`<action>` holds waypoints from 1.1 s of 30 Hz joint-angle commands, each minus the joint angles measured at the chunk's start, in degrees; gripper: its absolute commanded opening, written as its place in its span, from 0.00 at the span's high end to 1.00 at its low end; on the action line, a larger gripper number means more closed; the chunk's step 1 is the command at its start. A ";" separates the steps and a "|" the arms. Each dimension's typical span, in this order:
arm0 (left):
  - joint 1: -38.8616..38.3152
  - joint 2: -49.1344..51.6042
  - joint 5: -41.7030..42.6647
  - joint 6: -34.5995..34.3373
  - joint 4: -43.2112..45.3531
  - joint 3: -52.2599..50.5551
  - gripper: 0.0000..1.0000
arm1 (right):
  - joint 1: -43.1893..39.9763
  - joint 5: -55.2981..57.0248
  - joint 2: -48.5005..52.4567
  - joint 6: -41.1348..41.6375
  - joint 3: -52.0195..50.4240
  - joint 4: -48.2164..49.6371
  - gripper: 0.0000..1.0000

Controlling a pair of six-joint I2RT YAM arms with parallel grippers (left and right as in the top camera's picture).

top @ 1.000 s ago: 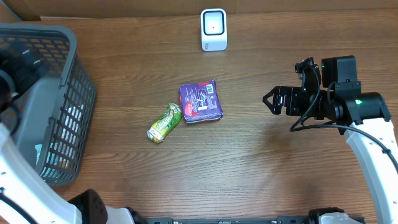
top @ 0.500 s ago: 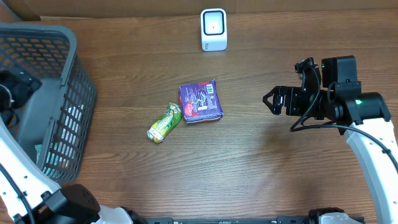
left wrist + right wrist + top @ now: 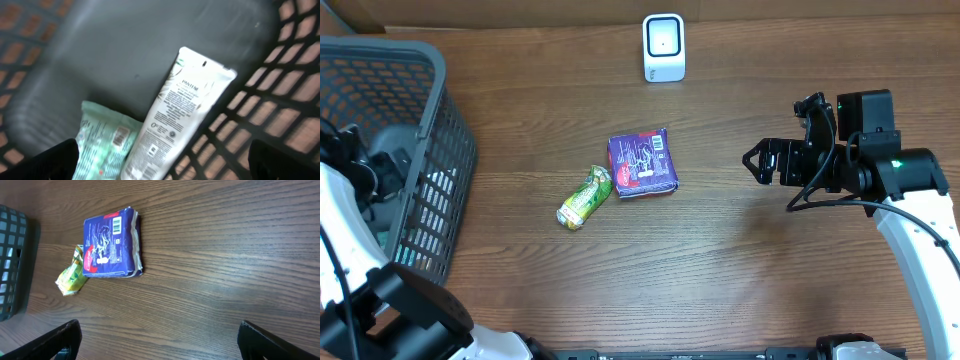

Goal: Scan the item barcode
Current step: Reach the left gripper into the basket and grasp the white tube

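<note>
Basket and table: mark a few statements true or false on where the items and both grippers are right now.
1. The white tube lies inside the basket. True.
2. The purple packet is in the basket. False: it lies on the table, next to the green pouch.
3. The right gripper is shut on the purple packet. False: it is open, apart from the packet, holding nothing.
4. The left gripper is open over the tube and the green pack. True.
5. The purple packet's barcode faces up. True.
</note>
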 commanded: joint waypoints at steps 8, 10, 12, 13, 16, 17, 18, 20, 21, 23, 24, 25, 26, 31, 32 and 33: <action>-0.37 5.49 -0.24 14.99 6.27 -4.94 0.06 | 0.48 0.35 -0.20 -0.04 0.48 0.33 0.00; -0.37 7.91 -0.24 16.24 6.86 -5.11 0.06 | 0.48 0.35 -0.20 -0.04 0.48 0.33 0.00; -0.37 10.21 -0.24 16.24 7.30 -5.11 0.05 | 0.48 0.35 -0.20 -0.04 0.48 0.31 0.00; -0.37 11.58 -0.20 16.22 7.48 -5.11 0.05 | 0.48 0.35 -0.20 -0.04 0.48 0.33 0.00; -0.37 15.17 -0.20 16.26 7.50 -5.11 0.07 | 0.48 0.35 -0.20 -0.04 0.48 0.33 0.00; -0.37 16.31 -0.17 16.24 7.63 -5.11 0.09 | 0.48 0.35 -0.20 -0.04 0.48 0.33 0.00; -0.39 17.16 -0.15 16.24 7.74 -5.11 0.10 | 0.48 0.33 -0.20 -0.04 0.48 0.33 0.00; -0.44 18.73 -0.15 16.48 8.13 -5.11 0.11 | 0.48 0.33 -0.20 -0.04 0.48 0.33 0.00; -0.44 19.26 -0.09 17.07 8.24 -5.11 0.13 | 0.48 0.35 -0.20 -0.04 0.48 0.31 0.00; -0.44 20.09 0.02 17.75 8.52 -5.11 0.18 | 0.48 0.35 -0.20 -0.04 0.48 0.31 0.00; -0.44 20.37 0.07 17.73 8.87 -5.11 0.23 | 0.48 0.33 -0.20 -0.04 0.48 0.33 0.00; -0.44 20.52 0.04 17.73 9.20 -5.11 0.35 | 0.48 0.35 -0.20 -0.04 0.48 0.33 0.00; -0.44 20.57 0.02 17.75 9.75 -5.11 0.48 | 0.48 0.35 -0.20 -0.04 0.48 0.33 0.00; -0.55 20.52 -0.02 17.73 10.97 -5.09 0.96 | 0.48 0.35 -0.20 -0.04 0.48 0.33 0.00; -0.55 20.52 0.00 17.70 11.06 -5.05 0.96 | 0.48 0.33 -0.20 -0.04 0.48 0.33 0.00; -0.55 20.52 0.00 17.46 10.97 -4.83 0.96 | 0.48 0.35 -0.20 -0.04 0.48 0.33 0.00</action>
